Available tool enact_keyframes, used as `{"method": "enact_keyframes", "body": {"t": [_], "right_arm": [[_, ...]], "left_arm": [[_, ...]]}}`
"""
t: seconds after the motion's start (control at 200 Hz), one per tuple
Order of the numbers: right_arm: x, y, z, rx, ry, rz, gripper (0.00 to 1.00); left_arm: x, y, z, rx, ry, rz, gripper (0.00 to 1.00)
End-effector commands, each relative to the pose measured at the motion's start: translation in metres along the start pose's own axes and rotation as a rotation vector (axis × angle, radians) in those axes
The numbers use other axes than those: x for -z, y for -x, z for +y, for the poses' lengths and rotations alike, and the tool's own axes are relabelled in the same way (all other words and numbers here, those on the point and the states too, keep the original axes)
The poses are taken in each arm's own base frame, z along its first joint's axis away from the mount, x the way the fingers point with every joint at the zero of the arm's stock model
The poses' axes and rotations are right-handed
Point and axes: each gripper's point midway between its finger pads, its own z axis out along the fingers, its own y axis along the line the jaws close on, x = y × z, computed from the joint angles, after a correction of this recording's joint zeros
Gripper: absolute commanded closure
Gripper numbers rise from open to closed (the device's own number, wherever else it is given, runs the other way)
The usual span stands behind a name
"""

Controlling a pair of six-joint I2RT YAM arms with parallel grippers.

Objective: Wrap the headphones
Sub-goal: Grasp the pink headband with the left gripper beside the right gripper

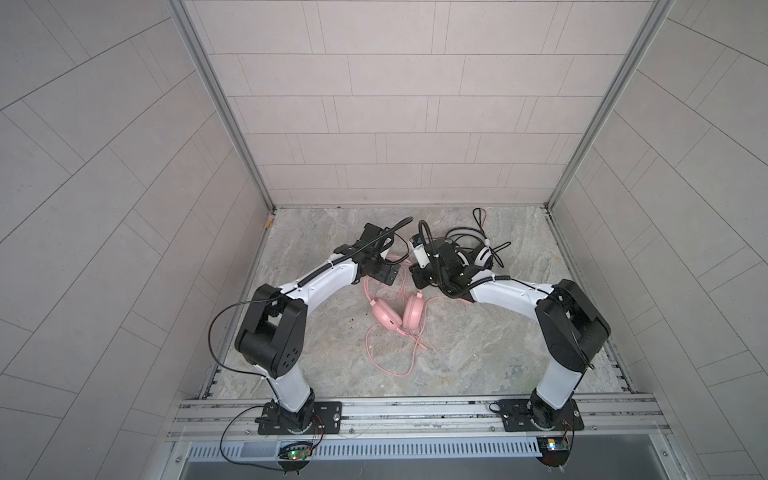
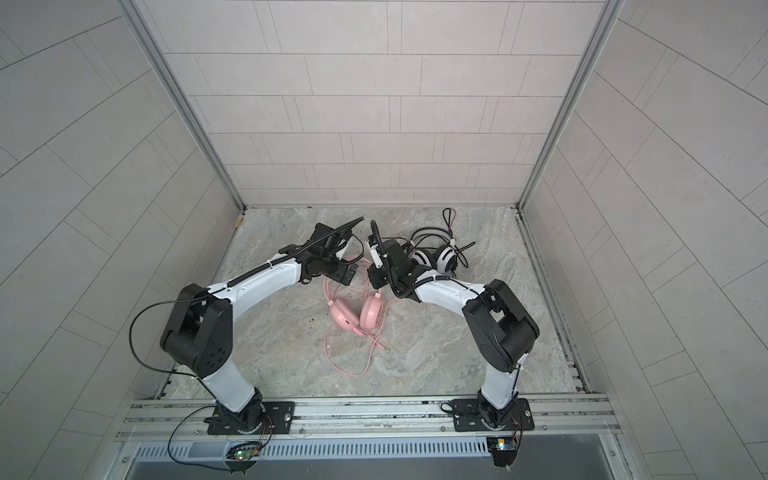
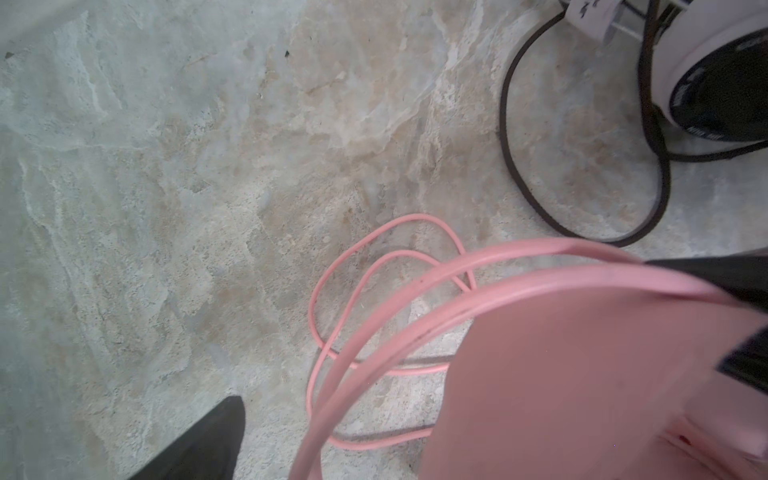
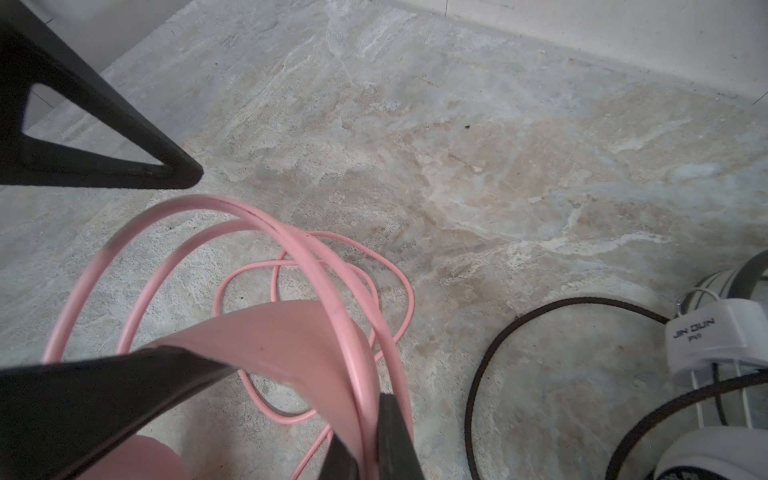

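The pink headphones (image 1: 399, 316) lie mid-table, ear cups toward the front, with the headband (image 4: 291, 336) raised between the two grippers. My right gripper (image 4: 365, 419) is shut on the headband's thin pink rail. My left gripper (image 1: 385, 273) stands wide open astride the same headband, one finger (image 3: 199, 449) on each side, and does not grip it. The pink cable (image 1: 374, 353) trails in loose loops on the table in front of the cups and under the band. The white-and-black headphones (image 1: 480, 255) lie behind my right arm, black cable (image 4: 478, 374) curled beside them.
Tiled walls (image 1: 374, 124) and aluminium posts close the back and both sides of the marble table (image 1: 478, 353). A thin red-and-black wire loop (image 1: 480, 218) lies at the back right. A metal rail (image 1: 415, 411) with both arm bases runs along the front edge.
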Motion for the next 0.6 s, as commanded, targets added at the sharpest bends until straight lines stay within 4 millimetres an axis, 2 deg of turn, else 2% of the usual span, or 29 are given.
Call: {"method": "enact_keyframes", "body": {"t": [0.0,0.105,0.23,0.32,0.395,0.55,0.596], "right_arm": [[0.018,0.031,0.018,-0.016,0.069,-0.108,0.95],[0.021,0.034,0.021,-0.023,0.084,-0.123,0.95],[0.026,0.037,0.023,-0.025,0.102,-0.141,0.95],[0.026,0.036,0.025,-0.025,0.107,-0.140,0.95],[0.026,0.036,0.027,-0.028,0.119,-0.140,0.94],[0.028,0.037,0.030,-0.035,0.135,-0.145,0.94],[0.028,0.036,0.030,-0.040,0.137,-0.147,0.92]], "left_arm": [[-0.004,-0.010,-0.003,-0.024,0.008,0.065,0.03],[-0.008,-0.010,-0.015,-0.046,-0.019,0.084,0.08],[-0.010,-0.011,-0.011,-0.053,0.015,0.096,0.13],[-0.008,-0.007,-0.012,-0.048,0.004,0.085,0.27],[-0.005,-0.006,-0.010,-0.045,0.013,0.075,0.32],[-0.004,-0.003,-0.003,-0.033,0.058,0.060,0.56],[-0.003,-0.002,-0.002,-0.032,0.063,0.061,0.60]]}}
